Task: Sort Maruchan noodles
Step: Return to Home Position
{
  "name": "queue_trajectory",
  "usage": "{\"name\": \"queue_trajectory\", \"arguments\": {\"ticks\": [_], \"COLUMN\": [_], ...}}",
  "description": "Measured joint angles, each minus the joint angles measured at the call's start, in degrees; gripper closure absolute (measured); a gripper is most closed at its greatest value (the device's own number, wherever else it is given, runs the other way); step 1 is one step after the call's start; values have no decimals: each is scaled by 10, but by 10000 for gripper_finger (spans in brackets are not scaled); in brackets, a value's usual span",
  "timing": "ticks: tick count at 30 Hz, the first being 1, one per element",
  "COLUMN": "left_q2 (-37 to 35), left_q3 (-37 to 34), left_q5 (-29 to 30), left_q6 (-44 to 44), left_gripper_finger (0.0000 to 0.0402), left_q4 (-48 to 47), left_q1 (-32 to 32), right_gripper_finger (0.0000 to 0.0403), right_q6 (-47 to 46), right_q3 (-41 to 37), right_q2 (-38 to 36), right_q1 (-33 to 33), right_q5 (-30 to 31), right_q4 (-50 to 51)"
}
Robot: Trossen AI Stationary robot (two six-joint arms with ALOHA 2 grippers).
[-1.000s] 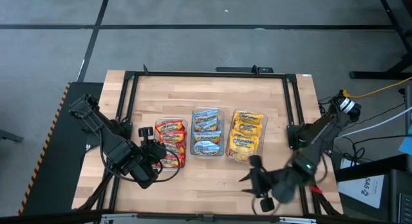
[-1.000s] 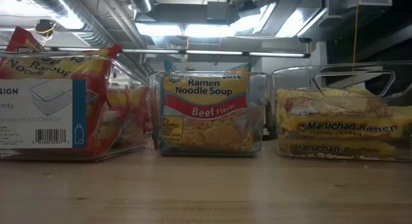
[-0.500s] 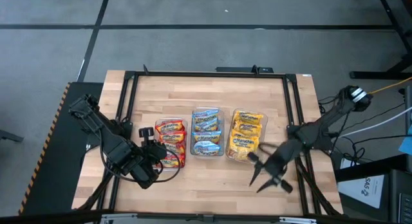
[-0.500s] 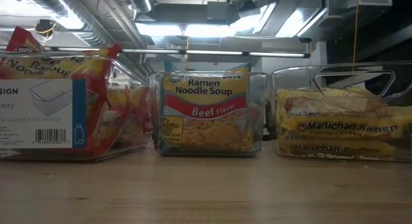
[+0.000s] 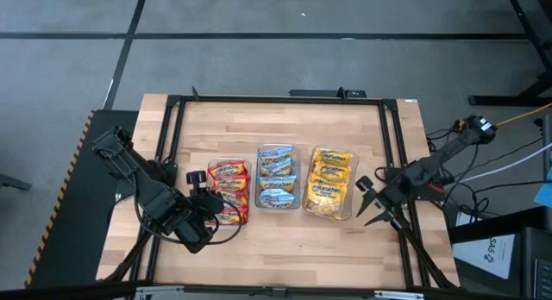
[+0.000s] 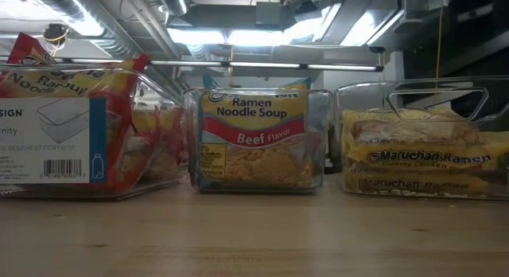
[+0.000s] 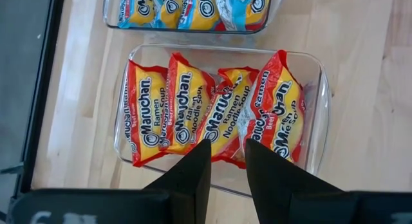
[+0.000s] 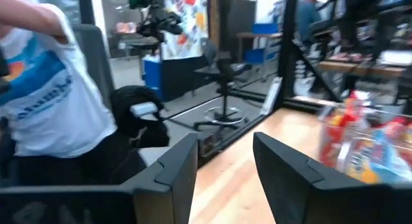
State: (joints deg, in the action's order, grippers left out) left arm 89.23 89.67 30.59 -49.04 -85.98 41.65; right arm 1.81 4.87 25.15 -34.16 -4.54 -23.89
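Left hand (image 7: pixel 226 176) is hovering, narrowly parted, empty; directly below it, red Maruchan noodles (image 7: pixel 212 114), "Ramen Noodle Soup", are lying in a clear bin (image 7: pixel 323 108). Right hand (image 5: pixel 366 202) is hanging, partly open, just beside yellow packets (image 5: pixel 330 184) on the desk (image 5: pixel 276 128).

red packets (image 5: pixel 228 190) | blue packets (image 5: pixel 277 187) | yellow packets (image 5: pixel 329 191) (3 bins (image 5: pixel 277 146) abreast) | left gripper (image 5: pixel 210 205) by red | right gripper (image 5: pixel 368 203) partly open by yellow
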Motion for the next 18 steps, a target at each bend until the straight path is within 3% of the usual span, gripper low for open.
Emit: {"name": "queue_trajectory", "arguments": {"ticks": [4,9,11,13,18], "left_q2": [0,0,0,0,0], "left_q3": [0,0,0,0,0], "left_q5": [0,0,0,0,-1], "left_q6": [0,0,0,0,0], "left_gripper_finger": [312,312,312,312,312], "left_q4": [1,2,2,1,5], "left_q1": [0,0,0,0,0], "right_gripper_finger": [246,246,246,246,246], "right_q6": [-1,8,25,32,29], "right_q3": [-44,-44,-44,-44,-44], "right_q2": [-90,-177,-214,-252,-246], "right_q1": [27,62,79,96,143], "right_q5": [-36,-193,-230,-234,-215], "right_q4": [27,124,162,199,200]}}
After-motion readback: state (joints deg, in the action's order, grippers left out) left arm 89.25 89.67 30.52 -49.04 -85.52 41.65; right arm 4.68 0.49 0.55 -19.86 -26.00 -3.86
